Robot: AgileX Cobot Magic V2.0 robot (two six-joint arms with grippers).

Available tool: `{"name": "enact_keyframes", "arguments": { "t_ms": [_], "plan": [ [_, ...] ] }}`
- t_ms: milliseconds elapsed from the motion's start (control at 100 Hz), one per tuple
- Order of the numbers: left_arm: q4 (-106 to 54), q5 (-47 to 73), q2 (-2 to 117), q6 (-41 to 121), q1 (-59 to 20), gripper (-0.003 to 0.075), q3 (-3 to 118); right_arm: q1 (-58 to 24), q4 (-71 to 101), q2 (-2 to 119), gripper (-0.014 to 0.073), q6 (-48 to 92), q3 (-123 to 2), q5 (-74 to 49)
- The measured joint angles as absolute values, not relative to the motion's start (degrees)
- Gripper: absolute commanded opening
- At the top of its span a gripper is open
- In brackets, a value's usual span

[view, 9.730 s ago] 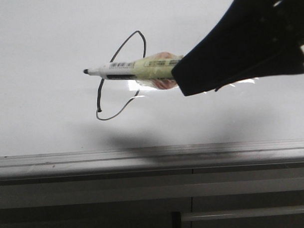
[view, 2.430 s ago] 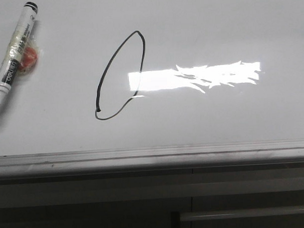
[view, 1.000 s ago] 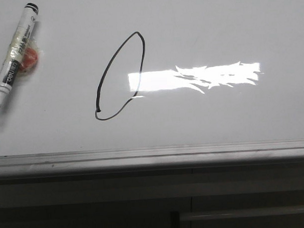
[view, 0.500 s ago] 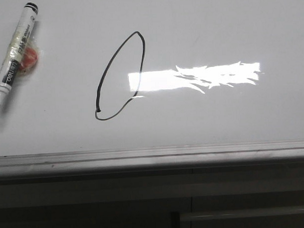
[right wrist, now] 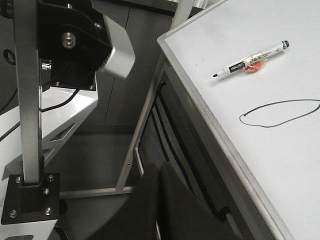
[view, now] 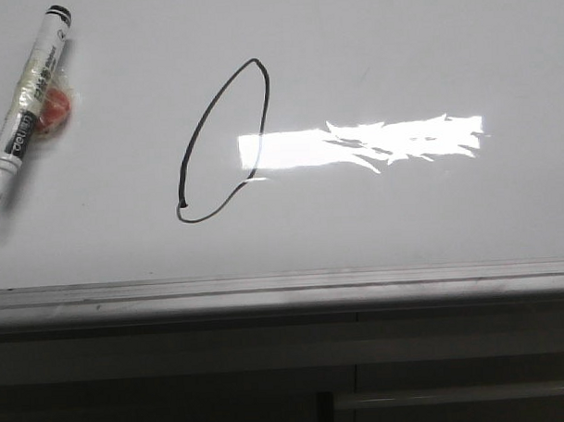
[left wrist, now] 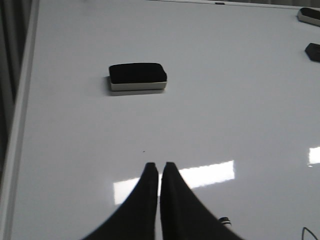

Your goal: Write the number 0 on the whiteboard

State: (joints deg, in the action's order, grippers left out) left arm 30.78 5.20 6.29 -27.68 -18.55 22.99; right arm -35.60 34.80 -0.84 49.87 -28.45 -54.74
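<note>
The number 0 [view: 222, 144] is a thin black slanted oval drawn on the whiteboard [view: 403, 216]; it also shows in the right wrist view [right wrist: 280, 113]. A white marker [view: 26, 104] with a black cap lies flat on the board to the left of the 0, uncapped tip toward the board's front edge, an orange bit taped to it; it also shows in the right wrist view [right wrist: 252, 60]. My left gripper [left wrist: 160, 167] is shut and empty above the board. My right gripper [right wrist: 159, 169] is shut and empty, off the board beyond its edge. Neither gripper shows in the front view.
A bright glare patch [view: 363, 143] lies right of the 0. A black-topped eraser [left wrist: 137, 76] rests on the board in the left wrist view. The grey metal edge strip [view: 285, 290] runs along the board's front. A metal stand [right wrist: 30, 100] is beside the table.
Earlier my right gripper held the marker over the 0. It has since left the front view and the marker lies on the board at the left. Nothing has moved in the last second.
</note>
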Motion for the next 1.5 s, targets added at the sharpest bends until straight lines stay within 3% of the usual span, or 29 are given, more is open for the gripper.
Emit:
{"name": "enact_keyframes", "arguments": {
  "t_ms": [240,500,780,1210,1500],
  "plan": [
    [28.01,1.67,6.29,-27.56,-15.54,-0.0020,19.09,-35.60,34.80,-0.84,-0.0069,49.87,-28.45,-54.86],
    [10.06,-4.09,5.56,-11.69,-10.83,-0.0020,7.70,-35.60,34.80,-0.84,-0.0069,49.87,-28.45,-54.86],
    [3.28,-5.03,-0.23,-8.79,-5.79,-0.0020,-0.23,-35.60,34.70,-0.84,-0.0069,49.87,-28.45,-54.86],
    [3.15,18.01,-0.23,-4.15,-2.96,-0.0020,-0.23,-35.60,34.70,-0.84,-0.0069,49.87,-28.45,-54.97],
    [3.20,18.94,-0.23,-3.74,-3.44,-0.0020,-0.23,-35.60,34.70,-0.84,-0.0069,49.87,-28.45,-54.97]
  ]
}}
